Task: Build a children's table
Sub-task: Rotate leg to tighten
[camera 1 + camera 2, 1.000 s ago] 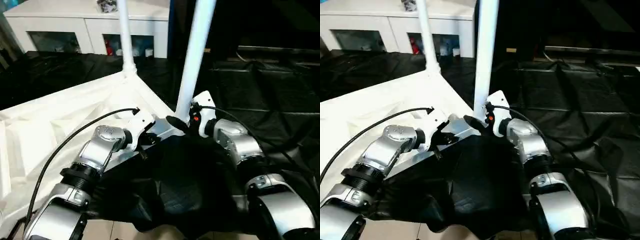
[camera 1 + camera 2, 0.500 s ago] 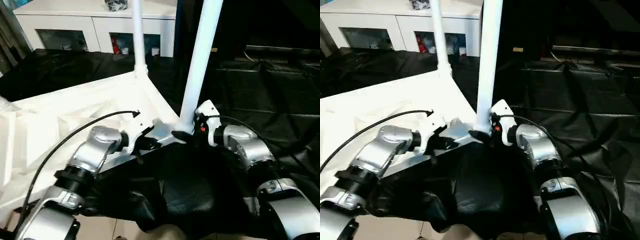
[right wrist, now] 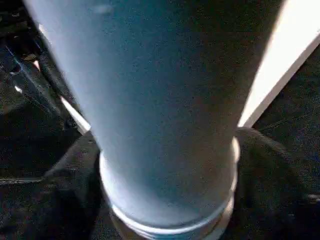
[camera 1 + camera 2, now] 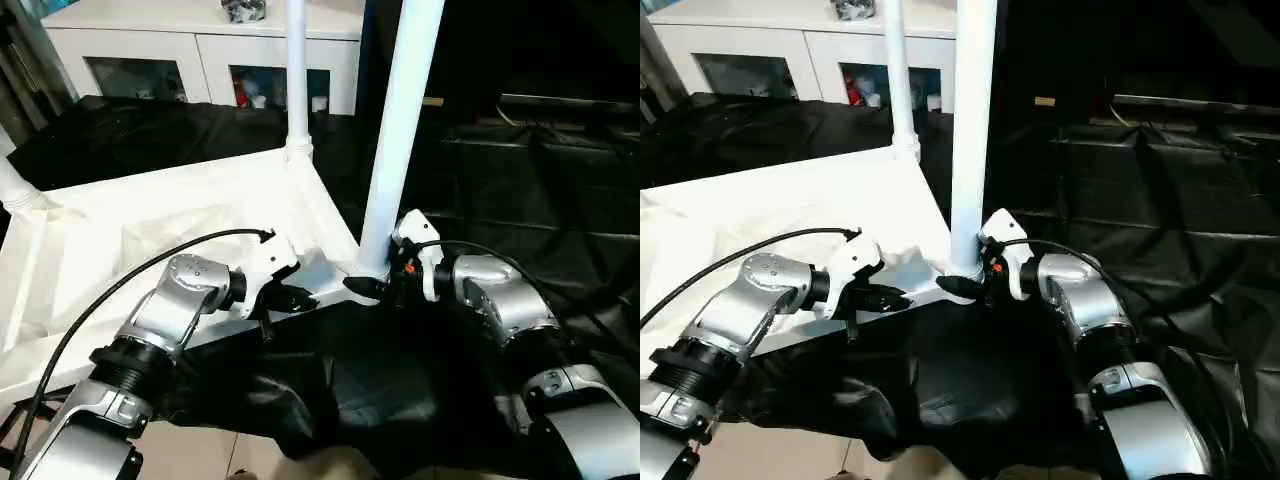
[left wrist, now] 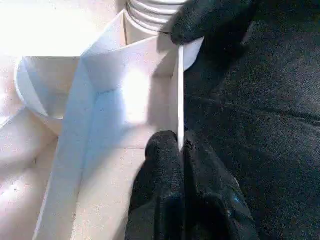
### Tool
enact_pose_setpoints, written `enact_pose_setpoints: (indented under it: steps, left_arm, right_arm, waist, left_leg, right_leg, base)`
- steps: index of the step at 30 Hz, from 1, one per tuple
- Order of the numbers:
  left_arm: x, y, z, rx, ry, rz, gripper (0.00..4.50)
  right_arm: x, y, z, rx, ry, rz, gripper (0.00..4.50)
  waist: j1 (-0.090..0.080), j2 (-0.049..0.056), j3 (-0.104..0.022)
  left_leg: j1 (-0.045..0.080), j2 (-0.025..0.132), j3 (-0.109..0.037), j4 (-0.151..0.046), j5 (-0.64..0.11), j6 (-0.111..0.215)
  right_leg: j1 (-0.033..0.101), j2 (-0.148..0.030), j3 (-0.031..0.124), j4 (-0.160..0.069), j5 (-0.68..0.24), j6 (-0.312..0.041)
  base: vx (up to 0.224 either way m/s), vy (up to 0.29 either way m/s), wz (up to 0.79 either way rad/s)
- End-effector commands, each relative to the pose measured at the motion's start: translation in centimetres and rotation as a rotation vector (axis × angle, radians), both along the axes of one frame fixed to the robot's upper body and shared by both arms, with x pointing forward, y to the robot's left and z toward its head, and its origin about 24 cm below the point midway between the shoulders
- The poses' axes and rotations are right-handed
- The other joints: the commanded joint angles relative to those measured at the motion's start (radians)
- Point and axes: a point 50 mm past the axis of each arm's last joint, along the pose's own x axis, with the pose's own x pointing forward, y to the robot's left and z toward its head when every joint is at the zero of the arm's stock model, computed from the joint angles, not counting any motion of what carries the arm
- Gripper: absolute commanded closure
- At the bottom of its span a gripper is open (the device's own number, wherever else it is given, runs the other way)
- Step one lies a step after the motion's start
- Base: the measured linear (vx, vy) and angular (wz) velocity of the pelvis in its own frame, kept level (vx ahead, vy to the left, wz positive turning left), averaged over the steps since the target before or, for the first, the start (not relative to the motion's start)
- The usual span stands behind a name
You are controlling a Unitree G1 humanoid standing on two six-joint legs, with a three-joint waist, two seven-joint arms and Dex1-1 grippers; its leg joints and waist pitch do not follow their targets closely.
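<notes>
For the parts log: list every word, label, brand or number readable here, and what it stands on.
None can be read. The tabletop, the legs and both grippers bear no visible print. Items behind the cabinet's glass doors are too small to read.

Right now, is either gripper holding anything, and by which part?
The left gripper pinches the tabletop's thin side rim near the corner. The right gripper straddles the near leg's base; grip unclear.

My right gripper [image 4: 368, 287] is still at the near leg's base at the corner socket, its fingers still spread around it. My left gripper [image 5: 181, 145] has edged along the tabletop [image 4: 150, 235] rim.
</notes>
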Motion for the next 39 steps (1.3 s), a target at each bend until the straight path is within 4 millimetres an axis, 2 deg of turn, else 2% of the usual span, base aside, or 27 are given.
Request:
enact_pose_setpoints:
  steps: [1,5,6,10,14,16,18,19,20,21,22,24,28,29,31,32,34,36,37,39]
  left_arm:
    - [0.0,-1.2,1.5,-0.044,-0.055,-0.082,4.5]
    - [0.0,-1.2,1.4,-0.042,-0.053,-0.083,4.5]
    - [0.1,-1.1,1.4,-0.041,-0.053,-0.082,4.5]
    - [0.1,-1.1,1.4,-0.041,-0.052,-0.078,4.5]
    - [0.4,-1.3,1.1,-0.05,-0.052,-0.02,4.5]
    - [0.7,-1.4,1.1,-0.058,-0.054,0.011,4.5]
    - [1.4,-2.0,1.0,-0.075,-0.072,0.094,4.5]
    - [2.0,-2.6,0.9,-0.087,-0.08,0.149,4.5]
    - [2.4,-3.2,0.8,-0.094,-0.09,0.194,4.5]
    - [2.7,-3.8,0.8,-0.105,-0.093,0.235,4.5]
    - [3.3,-4.9,0.7,-0.121,-0.106,0.299,4.5]
    - [3.5,-5.6,0.7,-0.124,-0.118,0.333,4.5]
    - [3.4,-7.6,0.4,-0.139,-0.131,0.336,4.5]
    - [3.3,-7.9,0.3,-0.141,-0.135,0.322,4.5]
    - [3.2,-8.3,0.3,-0.145,-0.138,0.304,4.5]
    - [3.2,-8.3,0.2,-0.148,-0.135,0.296,4.5]
    - [3.0,-8.5,0.2,-0.162,-0.133,0.267,4.5]
    - [2.7,-8.4,0.1,-0.173,-0.132,0.231,4.5]
    - [2.6,-8.2,0.1,-0.173,-0.133,0.218,4.5]
    - [2.4,-7.7,-0.1,-0.172,-0.13,0.193,4.5]
  right_arm:
    - [-0.5,0.5,-0.5,-0.002,0.019,0.029,0.95]
    - [-0.6,0.5,-0.7,-0.007,0.023,0.034,1.27]
    - [-0.7,0.5,-0.8,-0.008,0.024,0.034,1.49]
    - [-0.7,0.4,-1.0,-0.013,0.03,0.03,1.68]
    - [-0.6,0.5,-1.7,-0.021,0.037,-0.038,1.72]
    - [-0.5,0.6,-2.0,-0.027,0.037,-0.079,1.73]
    - [-0.2,1.0,-2.6,-0.029,0.047,-0.183,1.73]
    - [0.0,1.5,-3.1,-0.026,0.056,-0.269,1.73]
    - [0.2,2.0,-3.5,-0.013,0.071,-0.335,1.74]
    - [0.3,2.6,-3.8,-0.001,0.084,-0.392,1.74]
    - [0.4,3.8,-4.2,0.009,0.102,-0.478,1.74]
    - [0.4,4.6,-4.5,0.011,0.114,-0.52,1.74]
    - [0.4,6.7,-4.3,0.032,0.107,-0.556,1.74]
    - [0.5,7.1,-4.1,0.047,0.096,-0.562,1.74]
    - [0.7,7.2,-3.9,0.064,0.086,-0.578,1.74]
    - [0.8,7.2,-3.9,0.065,0.084,-0.587,1.39]
    - [0.9,7.2,-3.7,0.087,0.091,-0.604,1.04]
    - [1.1,7.0,-3.5,0.109,0.097,-0.604,1.01]
    - [1.1,6.9,-3.4,0.113,0.09,-0.587,0.94]
    - [1.2,6.2,-3.2,0.095,0.049,-0.565,0.69]
  waist:
    - [0.001,0.004,-0.07]
    - [-0.001,0.004,-0.07]
    - [-0.001,0.005,-0.07]
    - [-0.001,0.005,-0.071]
    - [-0.001,0.005,-0.071]
    - [-0.004,0.002,-0.07]
    - [-0.005,0.0,-0.066]
    - [-0.007,0.002,-0.066]
    - [-0.007,0.002,-0.064]
    - [-0.01,0.0,-0.063]
    - [-0.009,0.002,-0.063]
    - [-0.006,-0.001,-0.064]
    - [-0.008,0.001,-0.063]
    - [-0.009,0.005,-0.063]
    - [-0.01,0.002,-0.062]
    - [-0.011,0.006,-0.063]
    - [-0.013,0.006,-0.062]
    - [-0.014,0.009,-0.06]
    - [-0.015,0.007,-0.06]
    - [-0.017,0.012,-0.061]
  left_leg:
    - [0.003,0.013,0.01,-0.06,-0.174,0.068]
    - [0.003,0.013,0.009,-0.06,-0.18,0.065]
    - [0.003,0.013,0.009,-0.06,-0.183,0.064]
    - [0.004,0.013,0.009,-0.059,-0.181,0.064]
    - [0.004,0.012,0.008,-0.059,-0.177,0.063]
    - [0.003,0.011,0.009,-0.059,-0.187,0.058]
    - [0.005,0.01,0.008,-0.062,-0.211,0.045]
    - [0.005,0.009,0.008,-0.061,-0.213,0.04]
    - [0.009,0.008,0.007,-0.063,-0.228,0.027]
    - [0.008,0.005,0.006,-0.064,-0.234,0.018]
    - [0.011,0.005,0.007,-0.064,-0.241,0.016]
    - [0.015,0.002,0.008,-0.064,-0.247,0.017]
    - [0.016,0.002,0.007,-0.067,-0.277,0.026]
    - [0.016,0.001,0.007,-0.069,-0.287,0.026]
    - [0.013,0.0,0.006,-0.07,-0.294,0.03]
    - [0.014,0.001,0.006,-0.071,-0.298,0.031]
    - [0.014,0.0,0.005,-0.072,-0.315,0.032]
    - [0.015,-0.001,0.004,-0.073,-0.331,0.033]
    - [0.016,0.0,0.004,-0.074,-0.335,0.034]
    - [0.014,0.002,0.003,-0.075,-0.332,0.034]
  right_leg:
    - [0.071,-0.04,0.04,-0.053,-0.129,-0.275]
    - [0.071,-0.04,0.039,-0.054,-0.145,-0.27]
    - [0.071,-0.04,0.039,-0.055,-0.15,-0.268]
    - [0.071,-0.04,0.039,-0.054,-0.141,-0.272]
    - [0.071,-0.04,0.039,-0.053,-0.139,-0.271]
    - [0.07,-0.041,0.04,-0.056,-0.16,-0.266]
    - [0.069,-0.042,0.039,-0.065,-0.224,-0.246]
    - [0.067,-0.042,0.041,-0.065,-0.239,-0.24]
    - [0.065,-0.043,0.04,-0.071,-0.283,-0.225]
    - [0.065,-0.042,0.04,-0.073,-0.315,-0.211]
    - [0.061,-0.043,0.041,-0.078,-0.333,-0.203]
    - [0.062,-0.041,0.041,-0.081,-0.344,-0.191]
    - [0.059,-0.041,0.04,-0.086,-0.373,-0.175]
    - [0.059,-0.039,0.04,-0.087,-0.371,-0.174]
    - [0.061,-0.039,0.042,-0.086,-0.378,-0.171]
    - [0.059,-0.04,0.043,-0.087,-0.381,-0.169]
    - [0.058,-0.039,0.043,-0.089,-0.402,-0.163]
    - [0.058,-0.04,0.044,-0.092,-0.424,-0.157]
    - [0.057,-0.039,0.043,-0.094,-0.429,-0.154]
    - [0.056,-0.039,0.044,-0.092,-0.404,-0.161]
  base:
    - [0.0,0.0,0.0]
    - [0.0,0.0,0.0]
    - [0.0,0.0,0.0]
    - [0.0,0.0,0.0]
    - [0.0,0.0,0.0]
    - [0.0,0.0,0.0]
    - [0.0,0.0,0.0]
    - [0.0,0.0,0.0]
    - [0.0,0.0,0.0]
    - [0.0,0.0,0.0]
    - [0.0,0.0,0.0]
    - [0.0,0.0,0.0]
    - [0.0,0.0,0.0]
    - [0.0,0.0,0.0]
    - [0.0,0.0,0.0]
    - [0.0,0.0,0.0]
    - [0.0,0.0,0.0]
    - [0.0,0.0,0.0]
    - [0.0,0.0,0.0]
    - [0.0,0.0,0.0]
